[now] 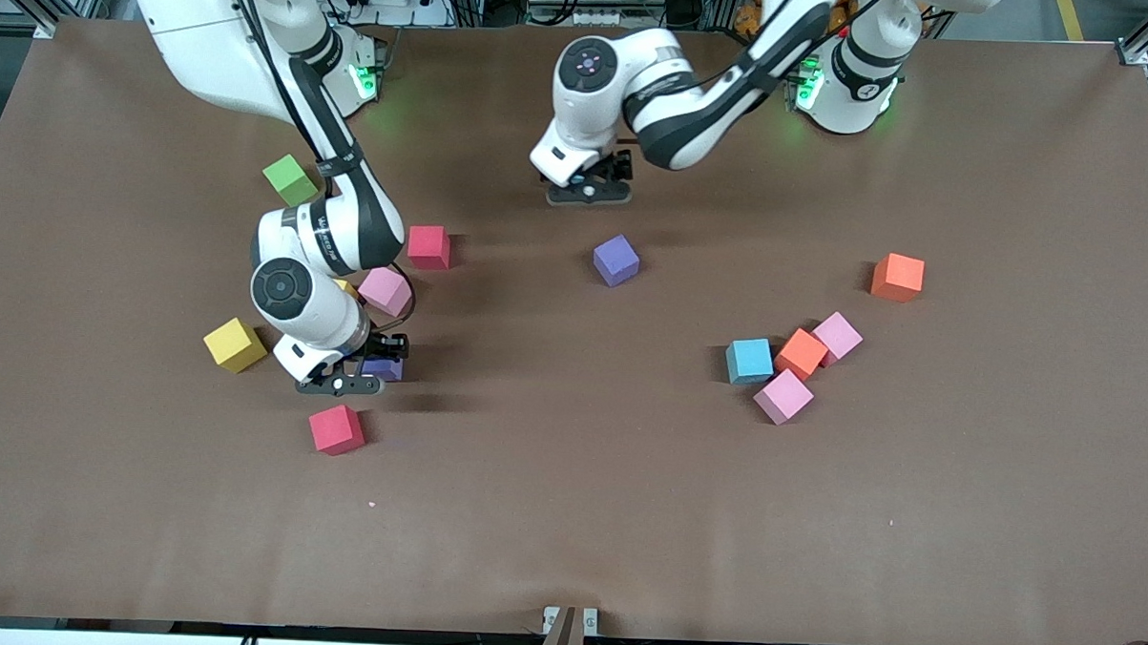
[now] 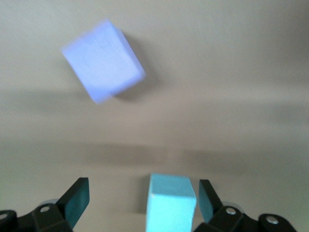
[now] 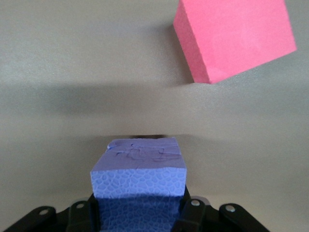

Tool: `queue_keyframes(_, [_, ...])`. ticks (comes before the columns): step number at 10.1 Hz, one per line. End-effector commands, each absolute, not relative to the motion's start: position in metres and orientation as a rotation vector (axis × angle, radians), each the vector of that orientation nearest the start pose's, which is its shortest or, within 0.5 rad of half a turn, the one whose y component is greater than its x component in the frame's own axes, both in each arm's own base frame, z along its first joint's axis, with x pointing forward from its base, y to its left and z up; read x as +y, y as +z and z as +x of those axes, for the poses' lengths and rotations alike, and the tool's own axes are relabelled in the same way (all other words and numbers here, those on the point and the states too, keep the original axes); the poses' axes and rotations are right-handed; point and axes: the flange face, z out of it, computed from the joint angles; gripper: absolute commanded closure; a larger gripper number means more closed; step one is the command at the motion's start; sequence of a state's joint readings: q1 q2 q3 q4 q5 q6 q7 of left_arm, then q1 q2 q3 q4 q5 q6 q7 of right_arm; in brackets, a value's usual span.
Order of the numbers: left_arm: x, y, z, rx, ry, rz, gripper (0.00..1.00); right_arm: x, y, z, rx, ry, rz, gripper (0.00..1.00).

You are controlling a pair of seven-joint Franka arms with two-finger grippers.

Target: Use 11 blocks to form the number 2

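Note:
My right gripper (image 1: 340,383) is shut on a purple block (image 3: 139,176), low over the table beside a red block (image 1: 336,430). My left gripper (image 1: 588,191) is moving, open, well above a light blue block (image 2: 171,203) that rests on the table. My hand hides that block in the front view. A second purple block (image 1: 616,260) lies just nearer the camera. The other blocks lie scattered, and no number 2 shows.
Around the right arm lie a yellow block (image 1: 234,345), a pink one (image 1: 385,290), a red one (image 1: 429,247) and a green cube (image 1: 290,180). Toward the left arm's end sit a light blue (image 1: 749,361), an orange (image 1: 801,353) and two pink blocks (image 1: 783,396), plus an orange one (image 1: 897,277).

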State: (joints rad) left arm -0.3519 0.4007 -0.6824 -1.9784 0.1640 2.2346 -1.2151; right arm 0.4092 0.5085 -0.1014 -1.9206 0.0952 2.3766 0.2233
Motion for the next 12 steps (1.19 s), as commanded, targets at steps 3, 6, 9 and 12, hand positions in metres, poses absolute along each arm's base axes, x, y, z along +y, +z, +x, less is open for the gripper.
queue_keyframes(3, [-0.391,0.327,0.459,-0.419,0.136,-3.129,0.0,0.223,0.301,0.57,-0.188,0.159,-3.106,0.98])
queue_keyframes(6, [-0.32,0.326,0.537,-0.303,0.179,-3.164,0.0,0.289,0.358,0.518,-0.421,0.23,-3.082,0.97])
queue_keyframes(9, [-0.263,0.301,0.585,-0.152,0.178,-3.167,0.0,0.374,0.369,0.445,-0.749,0.283,-3.037,0.97])
queue_keyframes(12, [-0.236,0.276,0.607,-0.173,0.184,-3.14,0.0,0.426,0.354,0.377,-1.229,0.336,-2.885,0.96])
